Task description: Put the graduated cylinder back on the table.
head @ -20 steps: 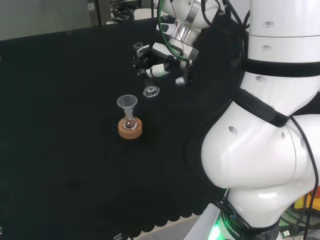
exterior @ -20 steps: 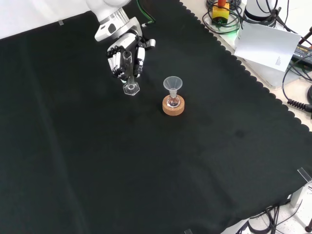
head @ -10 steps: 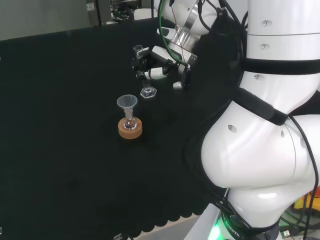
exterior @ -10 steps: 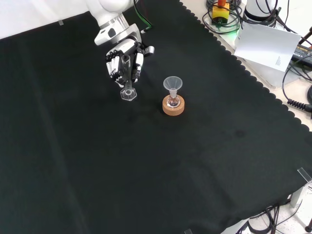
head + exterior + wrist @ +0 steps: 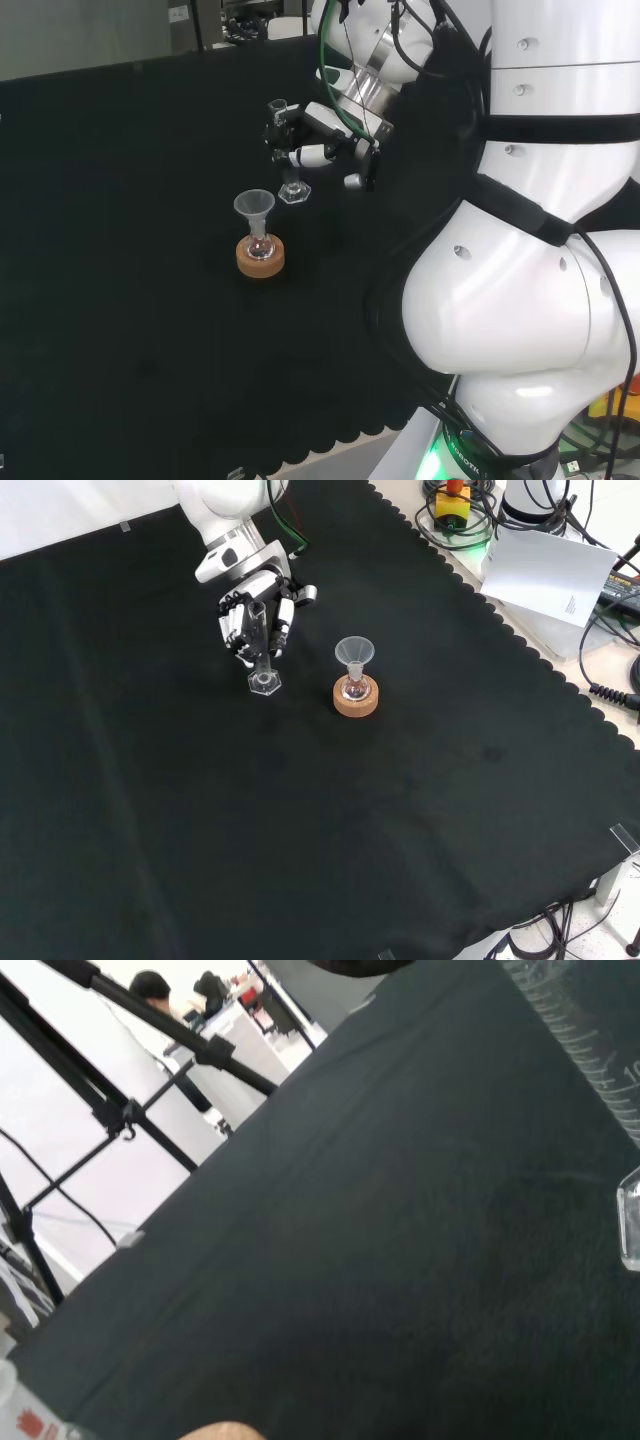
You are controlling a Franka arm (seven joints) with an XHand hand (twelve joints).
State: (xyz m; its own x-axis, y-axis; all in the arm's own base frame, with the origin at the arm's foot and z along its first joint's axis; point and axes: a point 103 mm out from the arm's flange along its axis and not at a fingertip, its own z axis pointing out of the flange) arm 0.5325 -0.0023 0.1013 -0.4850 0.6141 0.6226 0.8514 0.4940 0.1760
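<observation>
A small clear graduated cylinder [image 5: 288, 150] with a hexagonal foot stands about upright, with the hand [image 5: 318, 143] curled round its tube. In the front view the cylinder [image 5: 263, 665] hangs from the hand [image 5: 252, 615], and its foot is at or just above the black cloth; I cannot tell whether it touches. In the wrist view the cylinder's marked tube [image 5: 590, 1055] runs along one edge.
A small round flask with a clear funnel [image 5: 254, 208] in its neck sits on a cork ring [image 5: 260, 258], near the cylinder; the funnel [image 5: 354, 653] and ring [image 5: 356, 698] lie right of it in the front view. White arm links [image 5: 530, 220] fill the head view's right. Papers and cables [image 5: 550, 570] lie past the cloth's scalloped edge.
The hand has lowered the cylinder a short way. The flask and funnel have not moved.
</observation>
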